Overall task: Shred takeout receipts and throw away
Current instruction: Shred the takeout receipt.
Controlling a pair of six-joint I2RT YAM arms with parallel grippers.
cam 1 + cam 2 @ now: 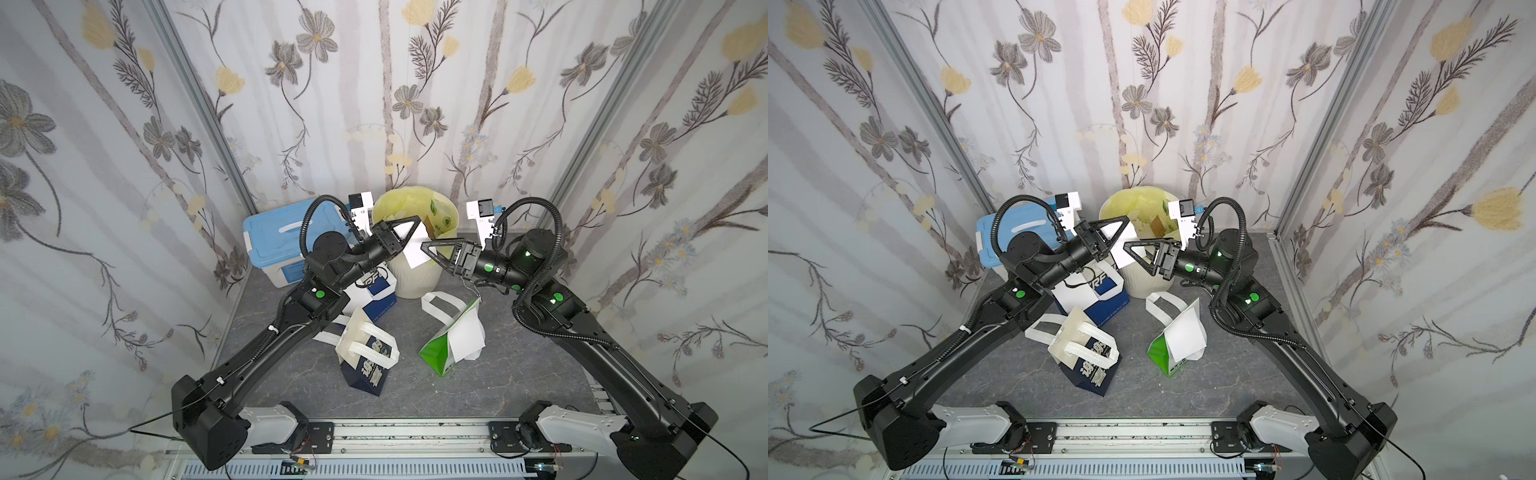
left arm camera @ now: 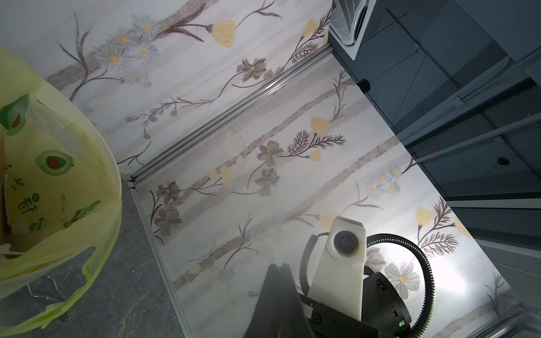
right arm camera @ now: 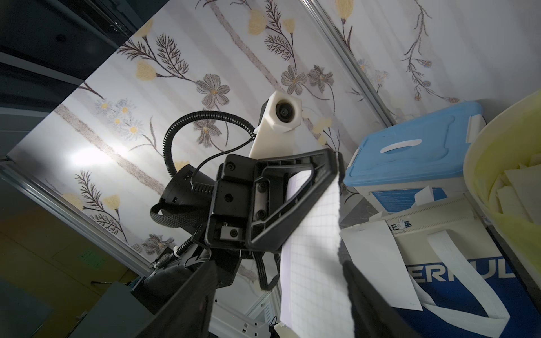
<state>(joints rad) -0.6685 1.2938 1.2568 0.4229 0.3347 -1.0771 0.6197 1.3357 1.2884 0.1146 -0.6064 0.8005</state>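
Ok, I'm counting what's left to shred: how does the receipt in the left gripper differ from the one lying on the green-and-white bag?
The held receipt hangs in the air near the bin, pinched by the fingers of the left gripper; the bag receipt lies on the green-and-white bag, untouched. The held receipt shows a ragged edge in the right wrist view; the bag receipt's edges look straight. Both are thin white sheets.
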